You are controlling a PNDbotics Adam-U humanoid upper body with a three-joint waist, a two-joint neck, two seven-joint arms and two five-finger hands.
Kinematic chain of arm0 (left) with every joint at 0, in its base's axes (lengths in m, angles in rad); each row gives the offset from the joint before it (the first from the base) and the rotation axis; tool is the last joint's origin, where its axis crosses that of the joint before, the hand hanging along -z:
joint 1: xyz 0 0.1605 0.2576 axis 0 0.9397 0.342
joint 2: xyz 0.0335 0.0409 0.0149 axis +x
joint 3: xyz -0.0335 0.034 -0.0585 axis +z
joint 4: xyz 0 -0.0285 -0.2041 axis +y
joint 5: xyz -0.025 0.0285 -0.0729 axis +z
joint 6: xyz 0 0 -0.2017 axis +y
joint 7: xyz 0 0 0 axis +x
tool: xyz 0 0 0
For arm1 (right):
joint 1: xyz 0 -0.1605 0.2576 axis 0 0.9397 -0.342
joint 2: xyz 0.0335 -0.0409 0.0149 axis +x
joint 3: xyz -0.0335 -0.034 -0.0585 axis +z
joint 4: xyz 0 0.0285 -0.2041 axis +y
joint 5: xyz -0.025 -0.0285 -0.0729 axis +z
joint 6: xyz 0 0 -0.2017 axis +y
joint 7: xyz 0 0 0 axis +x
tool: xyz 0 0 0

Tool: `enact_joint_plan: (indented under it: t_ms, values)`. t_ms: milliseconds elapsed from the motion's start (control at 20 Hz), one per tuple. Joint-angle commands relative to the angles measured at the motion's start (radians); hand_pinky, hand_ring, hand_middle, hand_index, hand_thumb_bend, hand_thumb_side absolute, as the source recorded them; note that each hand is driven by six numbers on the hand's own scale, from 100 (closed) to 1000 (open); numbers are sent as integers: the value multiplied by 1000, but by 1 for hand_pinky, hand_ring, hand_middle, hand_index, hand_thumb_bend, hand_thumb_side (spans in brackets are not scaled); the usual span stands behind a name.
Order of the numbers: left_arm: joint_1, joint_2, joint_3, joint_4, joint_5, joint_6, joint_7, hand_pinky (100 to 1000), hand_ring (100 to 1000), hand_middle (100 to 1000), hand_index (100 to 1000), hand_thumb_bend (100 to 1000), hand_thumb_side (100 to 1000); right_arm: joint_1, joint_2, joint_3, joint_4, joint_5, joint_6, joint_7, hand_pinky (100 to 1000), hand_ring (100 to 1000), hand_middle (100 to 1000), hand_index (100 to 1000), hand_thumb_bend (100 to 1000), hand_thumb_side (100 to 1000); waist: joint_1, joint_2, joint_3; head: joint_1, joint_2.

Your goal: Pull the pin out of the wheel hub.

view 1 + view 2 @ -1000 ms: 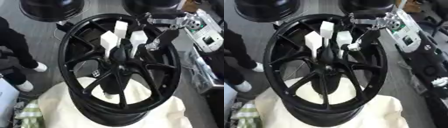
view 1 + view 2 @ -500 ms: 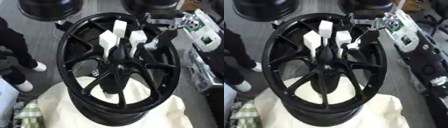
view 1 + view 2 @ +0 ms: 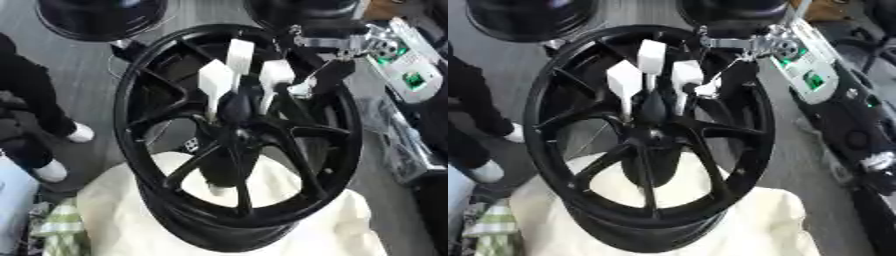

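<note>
Right hand (image 3: pixel 234 82) reaches in from far right, fingers (image 3: pixel 214 80) at right side of black wheel hub (image 3: pixel 236 135); pin hidden under them. Hub sits on cream cloth (image 3: pixel 114 210).

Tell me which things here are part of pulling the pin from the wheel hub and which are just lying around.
For the job: black wheel; its hub; right hand, reaching at the hub. The pin itself I cannot make out.

Lying about: cream cloth under the wheel; another dark wheel at the far edge; white-and-green device on the right.
</note>
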Motion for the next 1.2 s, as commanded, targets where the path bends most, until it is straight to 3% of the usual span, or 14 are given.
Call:
enact_joint_plan:
  t_ms: [50, 450, 650, 800, 1200]
  values:
    - [-11, 27, 1, -12, 0, -1, -2, 725, 710, 632, 821, 244, 981, -16, -33, -5, -1, -9, -1, -6, 775, 748, 701, 765, 228, 464, 6, -9, 2, -5, -1]
    - [-12, 25, 1, -12, 2, 0, -1, 725, 708, 631, 821, 245, 982, -16, -32, -3, 5, -30, -5, -5, 743, 709, 640, 731, 214, 379, 5, -8, 5, -10, -1]
    - [-12, 25, 0, -12, 2, 1, 0, 726, 708, 631, 821, 246, 982, -16, -34, -5, 7, -51, 4, -12, 700, 639, 568, 673, 161, 327, 5, -9, 5, -14, -1]
    - [-12, 24, 0, -12, 2, 2, -1, 726, 708, 631, 821, 246, 982, -17, -38, -9, 3, -80, 24, -22, 663, 600, 515, 613, 100, 279, 5, -12, 4, -15, -1]
    - [-10, 23, -3, -11, 0, 5, -2, 726, 706, 630, 821, 248, 983, -34, -78, -22, -24, -192, 101, -26, 616, 538, 439, 519, 100, 238, 1, -18, 5, -21, -1]
